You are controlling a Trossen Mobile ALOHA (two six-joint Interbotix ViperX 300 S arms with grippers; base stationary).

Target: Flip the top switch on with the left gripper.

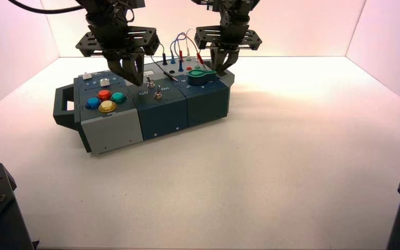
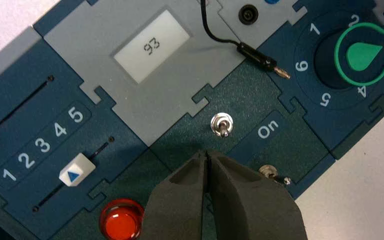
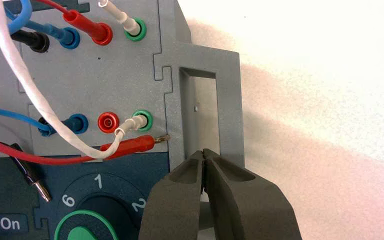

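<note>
Top switch (image 2: 222, 125): slim silver metal lever

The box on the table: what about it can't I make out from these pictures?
- "Off" lettering beside the lower toggle switch: left wrist view, behind the left gripper.
- The green knob's lower part: right wrist view, cut off by the picture's edge.
- The box's underside: high view, facing away.

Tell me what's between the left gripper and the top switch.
Nothing but bare dark panel: the left wrist view shows only that between the left gripper and the top switch.
</note>
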